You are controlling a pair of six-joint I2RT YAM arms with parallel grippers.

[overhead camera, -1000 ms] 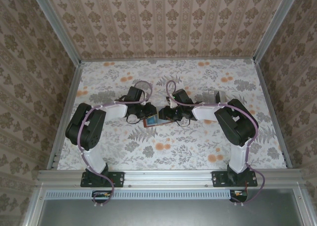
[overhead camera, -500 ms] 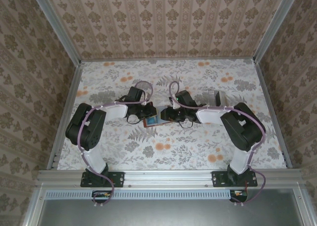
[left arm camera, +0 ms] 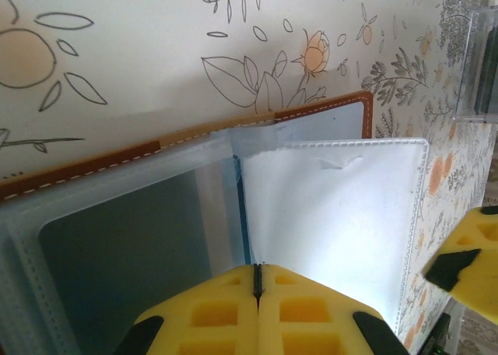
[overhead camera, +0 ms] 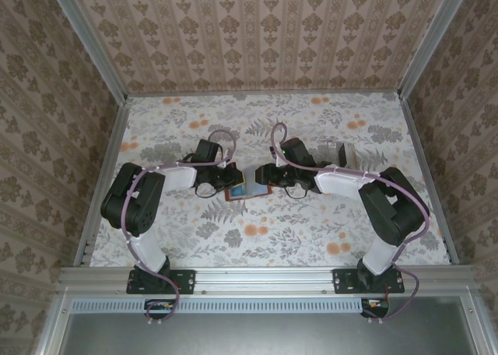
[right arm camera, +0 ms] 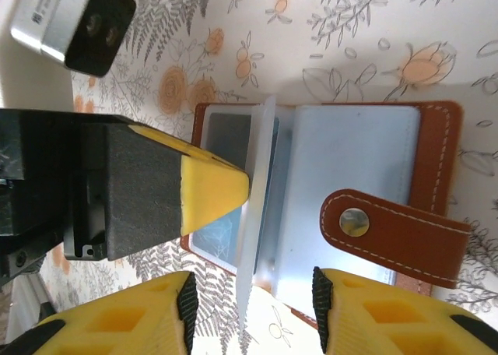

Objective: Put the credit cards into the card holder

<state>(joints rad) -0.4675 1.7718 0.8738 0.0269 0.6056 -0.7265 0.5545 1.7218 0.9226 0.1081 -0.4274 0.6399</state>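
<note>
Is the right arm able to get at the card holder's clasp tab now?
Probably yes: the clasp tab lies uncovered beside the right gripper, jaws open; the left gripper only pinches a clear sleeve.

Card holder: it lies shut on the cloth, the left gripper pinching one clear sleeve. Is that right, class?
No: the card holder lies open, not shut; the right wrist view shows its clasp tab undone and a clear sleeve raised. The left gripper does pinch that sleeve.

table (overhead camera: 280, 242) draped in a floral cloth (overhead camera: 179, 117), orange blooms and grey leaves. near the middle, lying open on it, brown card holder (overhead camera: 243, 190); well apart to the right, pale cards (overhead camera: 336, 151).
</note>
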